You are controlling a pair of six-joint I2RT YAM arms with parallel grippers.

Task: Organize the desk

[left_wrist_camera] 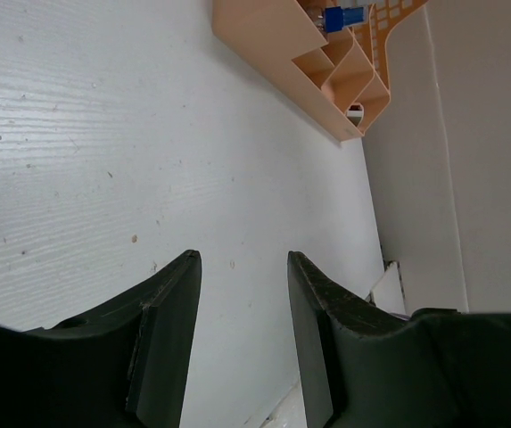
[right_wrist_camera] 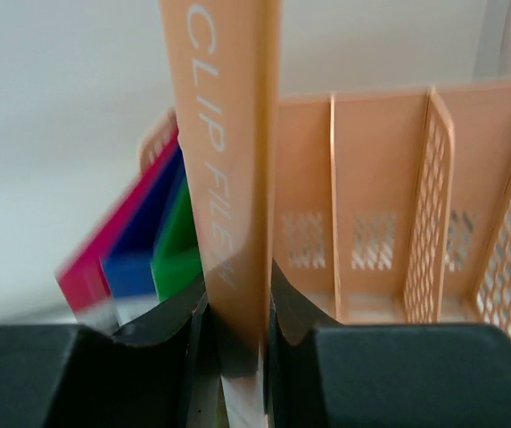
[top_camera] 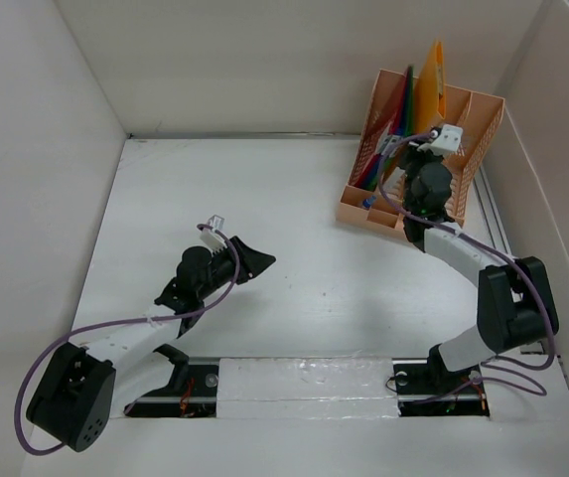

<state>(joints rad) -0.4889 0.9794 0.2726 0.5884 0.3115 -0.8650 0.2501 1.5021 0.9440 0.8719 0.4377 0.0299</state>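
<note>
While right gripper [right_wrist_camera: 237, 325] pinches the orange clip file [right_wrist_camera: 228, 134] at the peach rack [right_wrist_camera: 389, 178], desk [top_camera: 294, 229] far-right corner, left gripper [left_wrist_camera: 242, 285] hangs spread, empty; filing step, next: seat it in slot, release

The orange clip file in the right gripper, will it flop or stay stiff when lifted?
Probably stiff: the orange clip file runs straight out of the right gripper, pinched only at one edge. Likely light, being thin. It may lean once released, like the coloured files beside it in the rack.
</note>
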